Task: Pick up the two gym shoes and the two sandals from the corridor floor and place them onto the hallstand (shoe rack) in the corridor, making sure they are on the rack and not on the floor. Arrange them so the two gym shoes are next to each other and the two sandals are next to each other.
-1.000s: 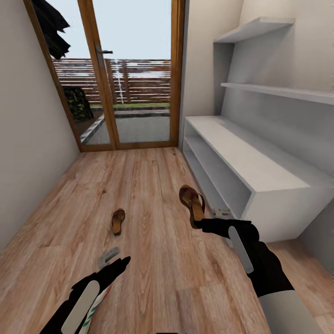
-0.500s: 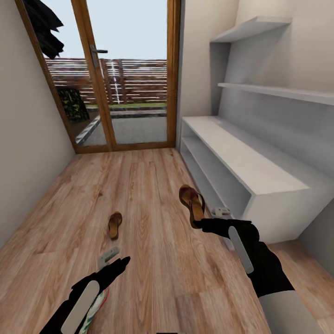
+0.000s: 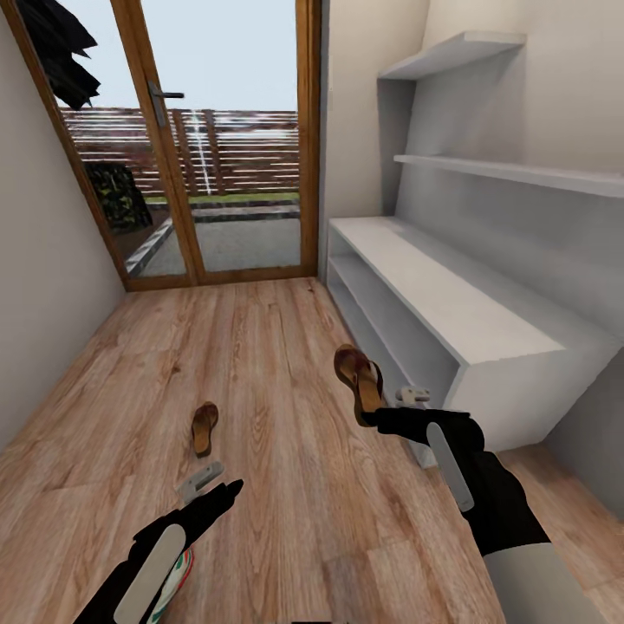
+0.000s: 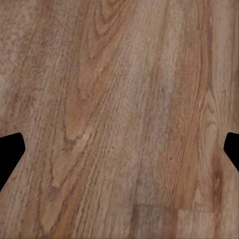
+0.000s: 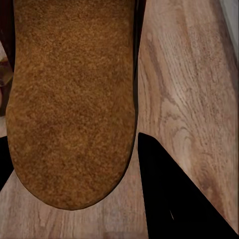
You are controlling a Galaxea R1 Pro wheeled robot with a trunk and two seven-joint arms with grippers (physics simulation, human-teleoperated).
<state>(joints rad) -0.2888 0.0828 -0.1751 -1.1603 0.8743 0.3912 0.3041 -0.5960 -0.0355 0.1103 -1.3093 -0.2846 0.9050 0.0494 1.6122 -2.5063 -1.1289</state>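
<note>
One brown sandal [image 3: 360, 383] is clamped at its heel in the right gripper [image 3: 379, 419], raised above the corridor floor [image 3: 277, 347] beside the white hallstand [image 3: 451, 312]; the other sandal [image 3: 204, 427] lies on the planks; the left gripper [image 3: 208, 485] hangs spread and empty above bare floor.

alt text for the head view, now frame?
The right pincer holds a brown sandal above the wood-plank floor, beside a long low white shoe rack at right. A second sandal lies on the floor ahead of the open left pincer, with a glass door at the corridor's far end.
</note>
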